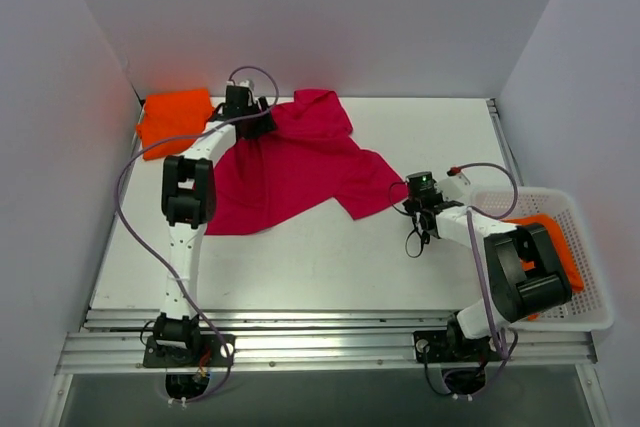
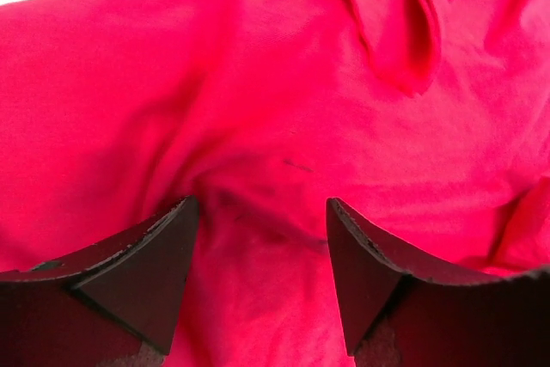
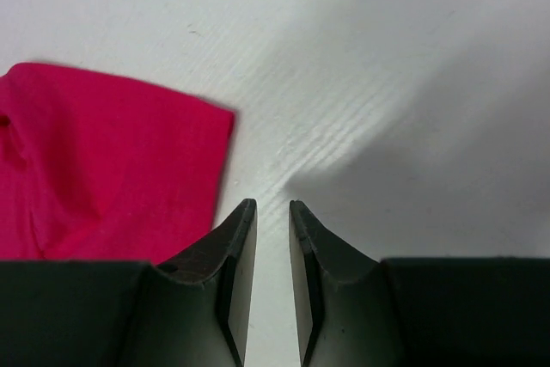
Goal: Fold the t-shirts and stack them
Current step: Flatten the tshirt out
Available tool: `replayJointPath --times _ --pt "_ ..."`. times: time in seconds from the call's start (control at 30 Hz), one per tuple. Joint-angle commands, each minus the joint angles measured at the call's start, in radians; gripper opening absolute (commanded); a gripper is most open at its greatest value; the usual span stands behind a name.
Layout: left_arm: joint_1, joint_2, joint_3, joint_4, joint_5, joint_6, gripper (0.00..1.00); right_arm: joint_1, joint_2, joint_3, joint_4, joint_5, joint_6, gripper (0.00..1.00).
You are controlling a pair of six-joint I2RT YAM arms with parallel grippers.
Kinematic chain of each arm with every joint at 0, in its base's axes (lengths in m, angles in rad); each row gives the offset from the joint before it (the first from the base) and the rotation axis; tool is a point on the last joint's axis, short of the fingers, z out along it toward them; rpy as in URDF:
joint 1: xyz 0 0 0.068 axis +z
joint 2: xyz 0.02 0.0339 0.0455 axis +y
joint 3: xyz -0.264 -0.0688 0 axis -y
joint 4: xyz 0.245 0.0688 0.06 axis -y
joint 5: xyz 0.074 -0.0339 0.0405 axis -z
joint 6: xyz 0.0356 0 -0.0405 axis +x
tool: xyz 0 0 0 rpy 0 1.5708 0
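A crimson-pink t-shirt (image 1: 300, 167) lies spread and rumpled across the back middle of the table. My left gripper (image 1: 255, 125) is down on its upper left part, open. In the left wrist view the left gripper (image 2: 262, 204) has wide jaws, with the crimson-pink t-shirt (image 2: 284, 109) wrinkled under and between them, not pinched. My right gripper (image 1: 408, 190) sits just right of the shirt's right sleeve. In the right wrist view the right gripper (image 3: 272, 204) shows a narrow gap with bare table in it, and the sleeve edge (image 3: 129, 161) lies to its left. A folded orange t-shirt (image 1: 175, 119) lies at the back left.
A white mesh basket (image 1: 590, 317) stands at the right edge of the table with another orange t-shirt (image 1: 555, 237) inside, partly hidden by the right arm. Grey walls close in the table on three sides. A metal rail runs along the near edge.
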Motion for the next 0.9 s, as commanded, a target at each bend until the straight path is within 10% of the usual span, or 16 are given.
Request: replayJointPath --times 0.0,0.47,0.87 --pt "-0.056 0.025 -0.006 -0.093 0.042 0.044 0.7 0.005 0.056 0.062 0.143 -0.091 -0.022 0.18" --pt "-0.206 0.05 0.095 -0.185 0.076 0.17 0.68 0.038 0.292 0.407 0.205 -0.091 -0.089 0.17" --pt "-0.195 0.018 0.041 -0.169 0.05 0.179 0.68 0.042 0.259 0.328 0.11 0.036 -0.037 0.18"
